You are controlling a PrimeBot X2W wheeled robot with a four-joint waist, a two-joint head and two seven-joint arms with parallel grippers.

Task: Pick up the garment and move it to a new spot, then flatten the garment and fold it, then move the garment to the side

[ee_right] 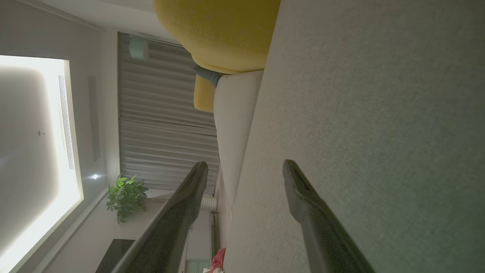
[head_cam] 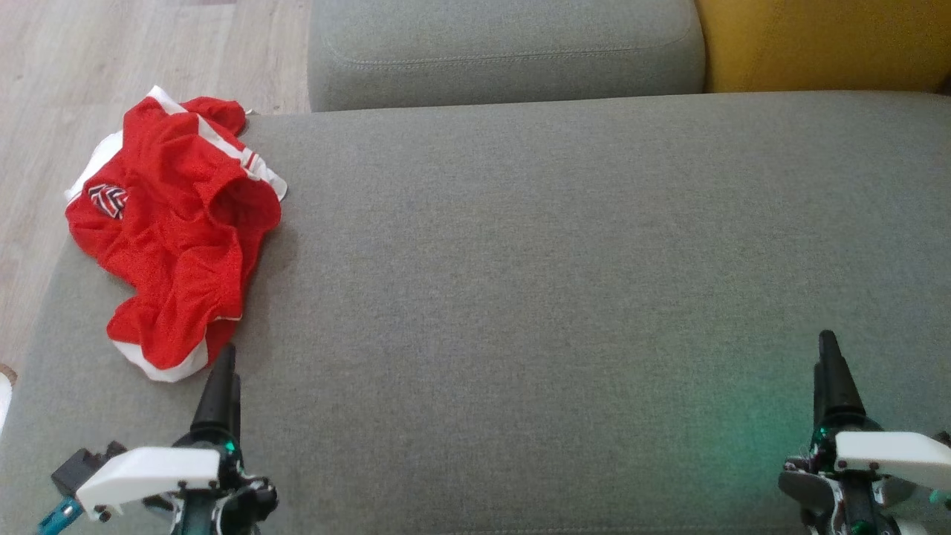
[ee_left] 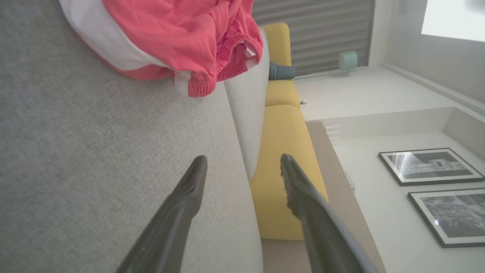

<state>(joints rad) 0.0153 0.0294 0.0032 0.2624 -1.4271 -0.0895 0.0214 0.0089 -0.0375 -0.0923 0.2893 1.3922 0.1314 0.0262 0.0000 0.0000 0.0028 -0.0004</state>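
At the near edge, the left gripper (head_cam: 226, 368) and the right gripper (head_cam: 828, 349) hovered low over the grey sofa seat (head_cam: 557, 260). Both were turned sideways, with fingers pointing far, apart and empty. Just beyond the left gripper, the crumpled red garment (head_cam: 174, 223) lay at the seat's far left corner.

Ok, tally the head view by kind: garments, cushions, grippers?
Crumpled red-and-white fabric garment: 1
Grey fabric sofa cushions: 2
Yellow sofa cushion: 1
Left gripper, right gripper, both open: 2
Total: 6
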